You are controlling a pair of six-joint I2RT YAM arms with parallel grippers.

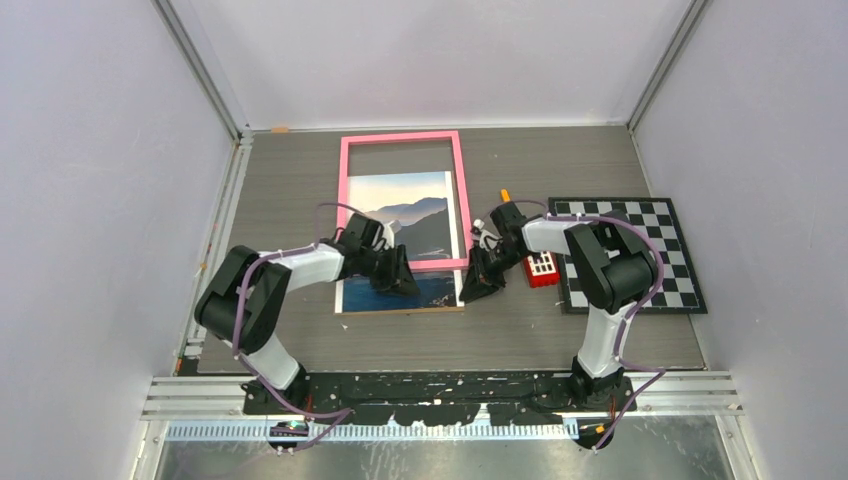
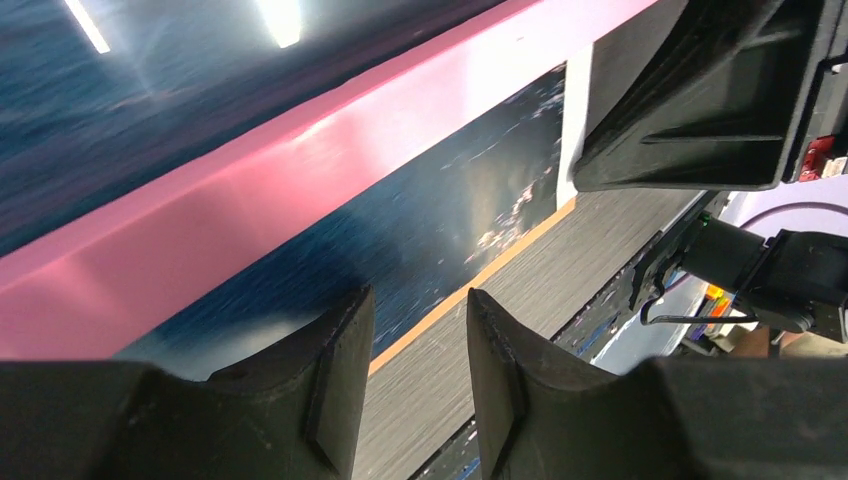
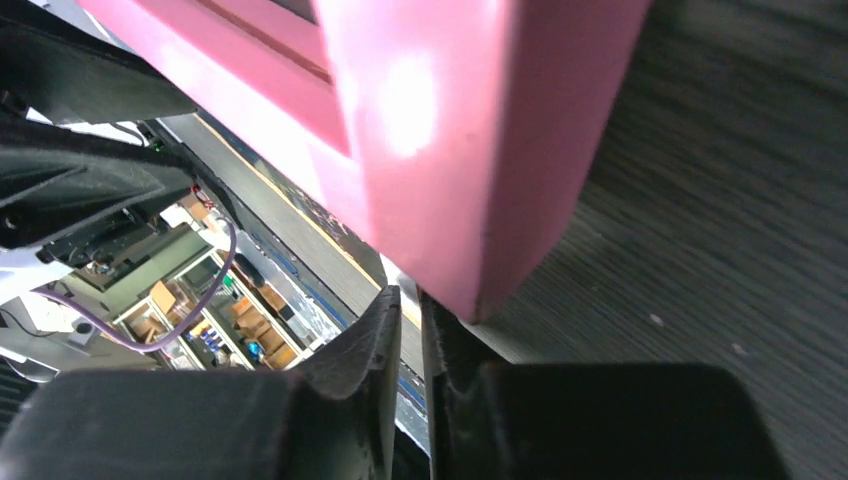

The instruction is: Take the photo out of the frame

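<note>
Bright, even overhead light; lamp glare streaks across photo (image 2: 150,80), sheen on frame (image 2: 300,170); wrist views soft, blurred.

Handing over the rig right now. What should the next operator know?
Left gripper: open, above the photo's near edge, holding nothing.
Right gripper: nearly closed at the frame's near right corner; can't tell if it grips anything.
Done: the photo sticks partway out under the frame's near bar.
Left: pull the photo fully clear of the frame.
</note>
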